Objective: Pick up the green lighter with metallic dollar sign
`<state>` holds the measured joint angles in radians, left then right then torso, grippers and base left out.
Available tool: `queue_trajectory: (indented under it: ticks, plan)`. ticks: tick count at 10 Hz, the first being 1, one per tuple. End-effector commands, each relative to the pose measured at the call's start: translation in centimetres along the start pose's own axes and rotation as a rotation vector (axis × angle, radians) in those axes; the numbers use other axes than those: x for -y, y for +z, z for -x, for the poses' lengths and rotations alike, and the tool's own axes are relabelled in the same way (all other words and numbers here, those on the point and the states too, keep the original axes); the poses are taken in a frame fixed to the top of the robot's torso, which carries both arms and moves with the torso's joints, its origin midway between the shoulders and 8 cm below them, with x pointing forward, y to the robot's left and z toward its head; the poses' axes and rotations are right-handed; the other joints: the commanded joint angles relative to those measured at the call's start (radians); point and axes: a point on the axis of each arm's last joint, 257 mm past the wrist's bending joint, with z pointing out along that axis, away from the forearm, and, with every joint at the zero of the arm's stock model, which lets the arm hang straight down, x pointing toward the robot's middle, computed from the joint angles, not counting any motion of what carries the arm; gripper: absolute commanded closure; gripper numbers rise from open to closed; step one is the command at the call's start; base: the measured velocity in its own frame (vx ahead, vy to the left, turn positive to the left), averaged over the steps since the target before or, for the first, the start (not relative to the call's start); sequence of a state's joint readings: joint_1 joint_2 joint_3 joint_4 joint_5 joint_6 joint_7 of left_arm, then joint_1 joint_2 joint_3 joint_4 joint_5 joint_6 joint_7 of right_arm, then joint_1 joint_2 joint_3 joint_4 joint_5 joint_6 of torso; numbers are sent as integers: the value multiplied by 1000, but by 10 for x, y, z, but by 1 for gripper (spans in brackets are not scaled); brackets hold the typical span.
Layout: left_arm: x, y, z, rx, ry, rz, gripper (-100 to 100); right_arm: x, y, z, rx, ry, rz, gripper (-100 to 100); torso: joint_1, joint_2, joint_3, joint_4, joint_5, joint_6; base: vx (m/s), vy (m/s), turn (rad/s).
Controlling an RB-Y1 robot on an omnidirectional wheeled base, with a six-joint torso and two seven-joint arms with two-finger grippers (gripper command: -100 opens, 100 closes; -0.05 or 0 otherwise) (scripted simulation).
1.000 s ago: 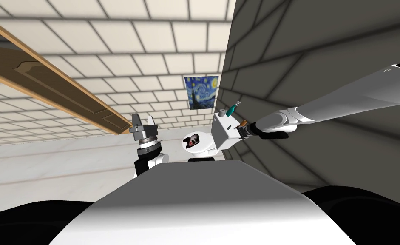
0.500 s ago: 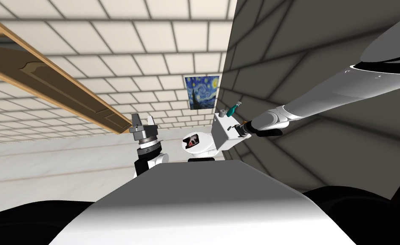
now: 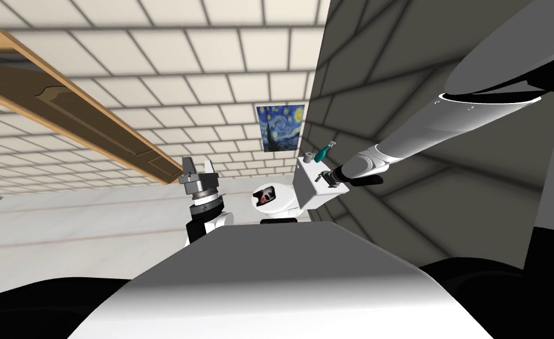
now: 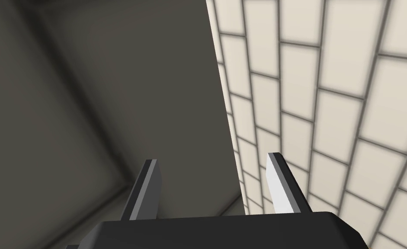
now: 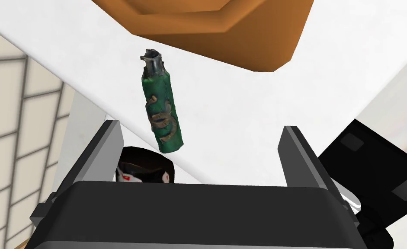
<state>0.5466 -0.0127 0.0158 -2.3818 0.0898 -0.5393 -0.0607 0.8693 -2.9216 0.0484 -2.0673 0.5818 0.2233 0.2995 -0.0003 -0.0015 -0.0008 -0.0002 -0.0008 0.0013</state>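
Nearest my chest, the left end effector (image 3: 198, 168) points upward with its two blades apart and nothing between them. It has no part in this step.

Further out, the right end effector (image 5: 201, 125) is over the flat white lid of the toilet tank (image 5: 250, 99), blades spread wide and empty. The slim green lighter with grey metal cap and bronze-coloured dollar sign (image 5: 161, 108) rests on that lid, close to its edge. In the head view it sits about midway along the lid's bowl-side edge, near the right end effector. Its base end is about level with the fingertips and the cap end lies further ahead. It falls inside the span of the blades but is clearly nearer one blade than the other, with its long axis slanted a little off the line of reach. I cannot tell whether it stands or lies flat.

I judge the grasp needs:
- A small sideways shift, to centre the green body in the gap.
- A slight wrist turn, to square the blades to its narrow sides.
- A short advance, so they flank the ornament and not the cap.

Close gently, because a nudge could tip the lighter over the lid's edge. Beyond it is an orange-brown faceted shape (image 5: 224, 30) to keep clear of.
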Motion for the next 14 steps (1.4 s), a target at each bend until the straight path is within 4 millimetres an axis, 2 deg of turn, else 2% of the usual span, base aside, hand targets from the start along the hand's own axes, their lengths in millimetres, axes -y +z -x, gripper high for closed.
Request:
queue_trajectory:
  ticks: [1,5,9,10,11,14]
  plan:
    - [0,0,0,0,0,0,0,5,1,2,-7,-41,4,-100,0,0,0,0,0,0,16,-19,17]
    - [0,0,0,0,0,0,0,18,5,12,-23,-164,10,-100,0,1,0,0,0,0,15,-16,24]
    - [0,0,0,0,0,0,0,22,6,17,-28,-210,18,-100,1,1,1,0,0,0,8,-6,9]
    - [0,0,0,0,0,0,0,22,7,17,-28,-212,17,0,1,1,1,0,0,0,0,0,0]
    - [0,0,0,0,0,0,0,15,13,16,-29,-211,18,-100,1,2,1,0,0,0,26,9,11]
    - [0,0,0,0,0,0,0,8,18,15,-28,-210,20,-100,1,0,0,0,0,0,22,11,-2]
